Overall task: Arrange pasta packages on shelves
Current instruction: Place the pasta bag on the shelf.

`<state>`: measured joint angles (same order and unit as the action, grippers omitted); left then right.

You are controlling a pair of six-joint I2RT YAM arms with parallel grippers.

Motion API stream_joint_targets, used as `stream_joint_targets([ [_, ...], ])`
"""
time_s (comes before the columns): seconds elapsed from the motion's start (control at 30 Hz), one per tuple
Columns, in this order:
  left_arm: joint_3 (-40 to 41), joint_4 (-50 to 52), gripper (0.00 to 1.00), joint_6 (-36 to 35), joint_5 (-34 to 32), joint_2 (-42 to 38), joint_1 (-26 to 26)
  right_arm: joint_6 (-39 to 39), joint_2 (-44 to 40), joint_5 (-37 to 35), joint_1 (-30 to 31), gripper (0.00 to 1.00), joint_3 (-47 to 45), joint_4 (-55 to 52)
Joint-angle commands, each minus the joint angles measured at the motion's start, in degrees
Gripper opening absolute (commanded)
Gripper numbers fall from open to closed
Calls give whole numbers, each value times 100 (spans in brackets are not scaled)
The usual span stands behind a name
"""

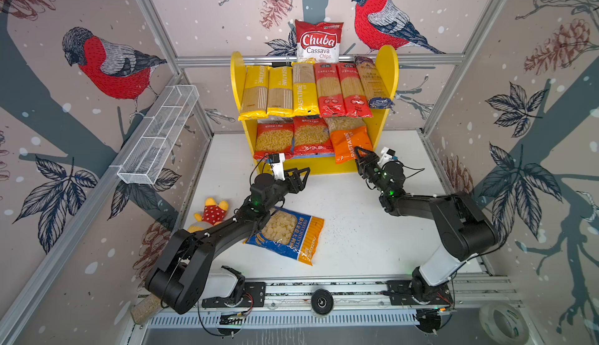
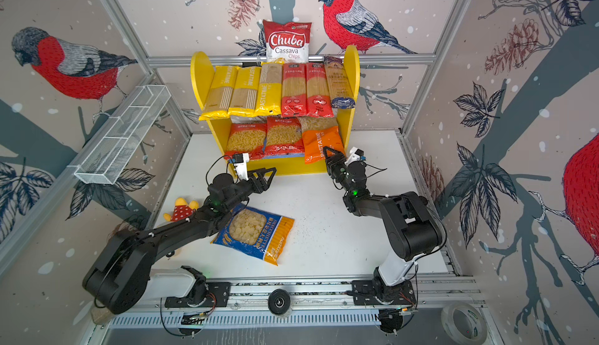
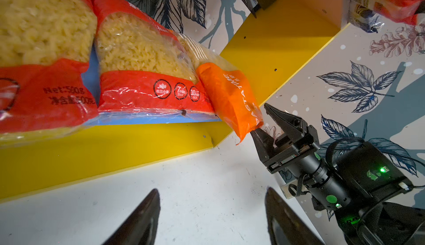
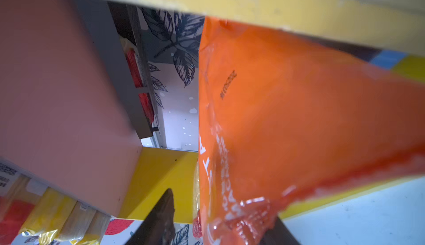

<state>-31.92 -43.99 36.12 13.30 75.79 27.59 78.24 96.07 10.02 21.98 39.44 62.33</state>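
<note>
A top view, read left to right. In the lower left of the frame a white desk (image 1: 356, 230) carries a polka-dot plush toy (image 1: 212, 212). Just right of it lies a blue pasta bag (image 1: 288, 234), flat on the desk and partly under the left arm; it appears to be the one package not yet shelved.

At centre frame the left hand (image 1: 299, 176) hovers low in front of the yellow shelves (image 1: 385, 68), its fingers apart and holding nothing.

The upper board carries six long spaghetti packs (image 1: 306, 90) side by side. The lower board holds two red short-pasta bags (image 1: 293, 139).

Right of centre, an orange pasta bag (image 1: 350, 144) sits at the right end of the lower board, its bottom edge hanging over the front. The right hand (image 1: 361, 153) is at that overhanging edge with fingers apart; the left wrist view shows one fingertip touching the bag's corner and the bag not clamped.

To do this step well, the right hand should probably nudge the orange bag straight back until it no longer overhangs, pushing gently so the neighbouring red bag stays put.
</note>
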Motion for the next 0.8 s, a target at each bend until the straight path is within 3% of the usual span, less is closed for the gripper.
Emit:
stream_joint_targets([
  [0.0,147,-308,71,13,-201,-152,-18,-173,78,165,0,45,162,-28],
  [0.17,403,92,70,-81,-441,-562,-22,-205,361,148,-84,30,394,99],
  [0.3,430,791,70,-212,-724,-872,-52,-240,448,217,-119,26,421,163],
  [0.37,470,1075,70,-212,-763,-1046,-116,-246,398,275,-140,31,326,183],
  [0.5,537,1623,70,-114,-865,-1364,-335,-294,152,499,-167,51,133,75],
  [0.77,596,2636,69,9,-1296,-1813,-738,-771,-809,503,18,58,-419,-640],
])
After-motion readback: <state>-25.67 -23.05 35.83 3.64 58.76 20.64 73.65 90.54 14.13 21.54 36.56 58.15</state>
